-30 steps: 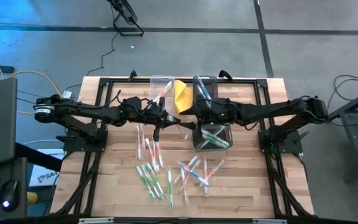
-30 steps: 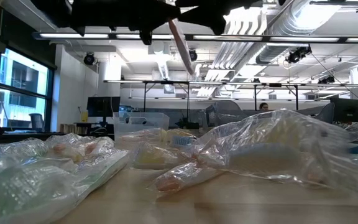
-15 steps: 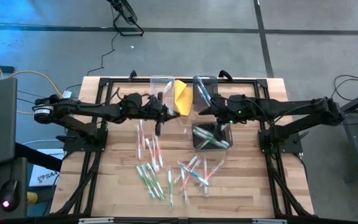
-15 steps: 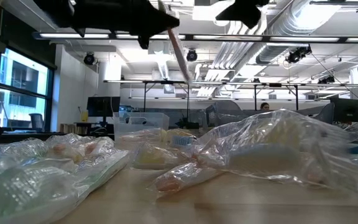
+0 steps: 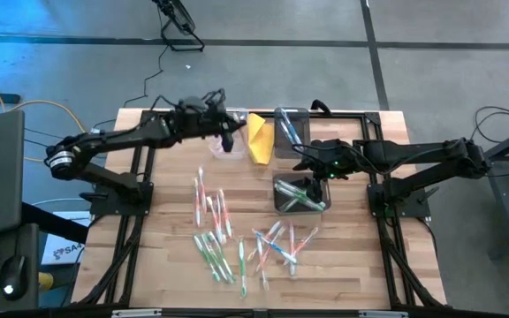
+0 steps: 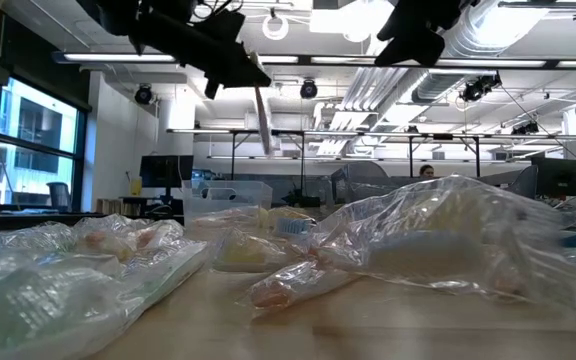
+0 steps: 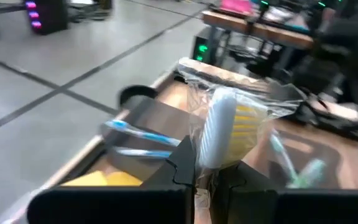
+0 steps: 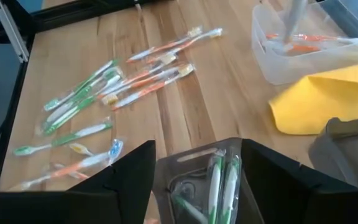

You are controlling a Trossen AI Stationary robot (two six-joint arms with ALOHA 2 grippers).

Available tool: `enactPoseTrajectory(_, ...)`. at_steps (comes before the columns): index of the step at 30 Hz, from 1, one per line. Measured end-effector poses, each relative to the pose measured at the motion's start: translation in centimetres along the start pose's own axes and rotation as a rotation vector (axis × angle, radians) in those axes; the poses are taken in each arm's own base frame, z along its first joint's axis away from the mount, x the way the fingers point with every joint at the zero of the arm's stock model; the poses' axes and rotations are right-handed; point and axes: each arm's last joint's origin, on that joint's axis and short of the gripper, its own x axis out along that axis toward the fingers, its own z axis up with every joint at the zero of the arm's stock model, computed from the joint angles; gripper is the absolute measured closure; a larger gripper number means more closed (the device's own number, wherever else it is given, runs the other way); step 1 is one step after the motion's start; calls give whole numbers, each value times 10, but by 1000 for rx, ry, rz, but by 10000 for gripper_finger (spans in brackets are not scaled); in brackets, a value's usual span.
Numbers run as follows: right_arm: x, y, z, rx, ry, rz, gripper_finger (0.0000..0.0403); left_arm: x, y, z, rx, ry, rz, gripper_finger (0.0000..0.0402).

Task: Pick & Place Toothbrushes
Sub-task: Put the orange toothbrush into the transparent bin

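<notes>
My left gripper (image 5: 228, 137) hangs high over the clear bin (image 5: 228, 117) at the table's far side, shut on one wrapped toothbrush (image 7: 219, 127), which hangs below it in the low view (image 6: 261, 120). My right gripper (image 5: 303, 163) is open and touches nothing. It hovers above the dark bin (image 5: 279, 208), where green toothbrushes (image 8: 219, 177) lie. Orange toothbrushes (image 8: 303, 42) lie in the clear bin (image 8: 272, 68). Several more wrapped toothbrushes (image 5: 228, 238) lie flat on the wood nearer the near edge. My left gripper pinches the toothbrush between its two fingers (image 7: 185, 163), on the white handle inside its clear wrapper (image 7: 213, 155). The fingers lie across the handle. The brush (image 6: 260, 105) is lifted clear and hangs almost upright below the gripper.
A yellow folded cloth (image 5: 259, 134) lies between the clear bin and a grey far bin (image 5: 290, 124) that holds blue toothbrushes (image 7: 135, 134). Black frame rails (image 5: 148, 119) run around the table's edges. Bare wood lies to the left and right of the loose pile.
My left gripper has carried the toothbrush from over the table's middle toward the far edge, ending above the clear bin; the brush has swung from slanted to nearly upright. My right gripper has drawn back toward the table's right, from beside the left gripper to over the dark bin.
</notes>
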Motion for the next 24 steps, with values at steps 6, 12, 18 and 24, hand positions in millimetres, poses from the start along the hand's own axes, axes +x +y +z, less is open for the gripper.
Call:
enactPoseTrajectory(6,0,0,0,0,-1,-1,176,-6,30,10,-52,11,108,396)
enactPoseTrajectory(12,0,0,0,0,-1,-1,176,-12,55,8,-111,46,199,396)
enactPoseTrajectory(18,0,0,0,0,0,-1,176,0,74,-11,-165,136,309,396)
enactPoseTrajectory(24,0,0,0,0,0,-1,176,25,85,-37,-220,222,332,396)
